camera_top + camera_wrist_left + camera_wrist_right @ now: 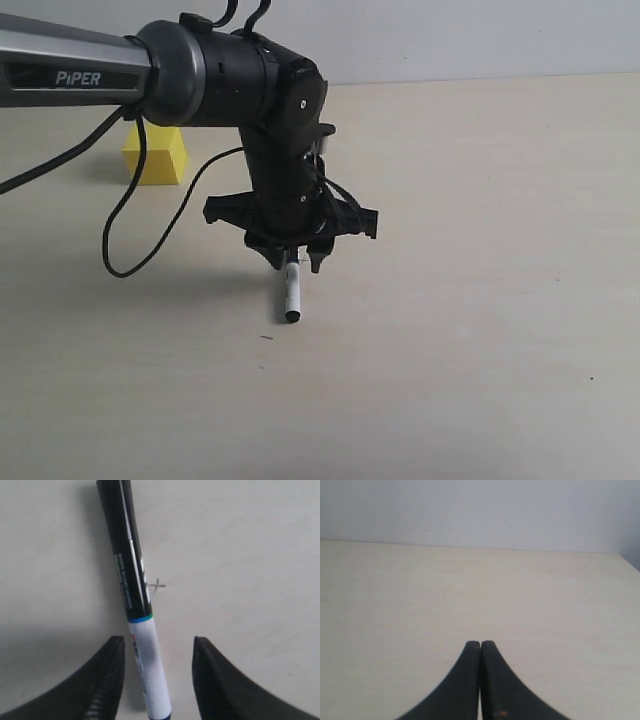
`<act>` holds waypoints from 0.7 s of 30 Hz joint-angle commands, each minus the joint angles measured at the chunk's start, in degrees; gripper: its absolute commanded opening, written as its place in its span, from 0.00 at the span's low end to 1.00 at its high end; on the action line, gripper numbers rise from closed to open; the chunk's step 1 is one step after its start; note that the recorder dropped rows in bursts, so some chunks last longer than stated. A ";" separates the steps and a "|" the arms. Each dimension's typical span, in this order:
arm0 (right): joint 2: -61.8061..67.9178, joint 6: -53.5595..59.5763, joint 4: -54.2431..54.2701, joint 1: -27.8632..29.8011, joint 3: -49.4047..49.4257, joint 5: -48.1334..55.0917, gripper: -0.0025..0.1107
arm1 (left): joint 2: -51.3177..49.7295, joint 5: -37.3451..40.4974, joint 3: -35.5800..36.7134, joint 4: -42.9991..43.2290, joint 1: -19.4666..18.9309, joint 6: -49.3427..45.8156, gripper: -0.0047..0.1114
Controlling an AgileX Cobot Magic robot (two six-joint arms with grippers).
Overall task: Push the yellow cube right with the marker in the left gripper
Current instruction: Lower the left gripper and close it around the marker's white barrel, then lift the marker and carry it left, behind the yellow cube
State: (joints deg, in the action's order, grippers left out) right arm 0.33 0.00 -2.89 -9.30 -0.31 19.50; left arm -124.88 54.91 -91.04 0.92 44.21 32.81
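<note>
The marker (291, 293) lies flat on the table, its white barrel under my left gripper (294, 262) and one black end pointing toward the front edge. In the left wrist view the marker (132, 575) runs between the two black fingers. Its white barrel sits nearer one finger, with a gap on each side. My left gripper (158, 639) is open and straddles the barrel without clamping it. The yellow cube (155, 155) stands at the back left, behind the PiPER arm and well apart from the marker. My right gripper (480, 644) is shut on nothing above bare table.
Black cables (125, 215) hang in a loop from the left arm down toward the table between the cube and the gripper. A small pencil cross (158, 585) marks the tabletop beside the marker. The pale wall (480, 510) stands behind the table's far edge.
</note>
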 commanded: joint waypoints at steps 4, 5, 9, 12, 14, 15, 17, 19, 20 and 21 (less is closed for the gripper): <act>-0.33 0.00 -0.03 0.43 0.31 -0.51 0.02 | 0.15 -1.71 2.27 -0.92 -0.29 -0.43 0.42; -0.33 0.00 -0.03 0.43 0.31 -0.51 0.02 | 0.15 -2.17 2.42 -0.92 -0.29 -0.83 0.42; -0.33 0.00 -0.03 0.43 0.31 -0.51 0.02 | 0.15 -3.05 2.42 -0.92 -0.29 -0.82 0.42; -0.33 0.00 -0.03 0.43 0.31 -0.51 0.02 | 0.15 -3.51 2.42 -0.92 -0.29 -0.82 0.42; -0.33 0.00 -0.03 0.43 0.31 -0.51 0.02 | 0.15 -3.49 2.42 -0.92 -0.29 -0.71 0.42; -0.33 0.00 -0.03 0.43 0.31 -0.51 0.02 | 0.15 -3.49 2.42 -0.92 -0.29 -0.71 0.42; -0.33 0.00 -0.03 0.43 0.31 -0.51 0.02 | -0.08 -3.49 2.42 -0.92 -0.29 -0.71 0.42; -0.33 0.00 -0.03 0.43 0.31 -0.51 0.02 | -0.77 -3.16 2.42 -0.92 -0.29 -0.82 0.42; -0.33 0.00 -0.03 0.43 0.31 -0.51 0.02 | -1.32 -3.16 2.42 -0.92 -0.29 -0.82 0.42; -0.33 0.00 -0.03 0.43 0.31 -0.51 0.02 | -1.85 -3.16 2.42 -0.92 -0.29 -0.82 0.42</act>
State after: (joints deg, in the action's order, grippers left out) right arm 0.33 0.00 -2.89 -9.30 -0.31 19.50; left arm -125.48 51.97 -88.81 0.00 44.21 31.99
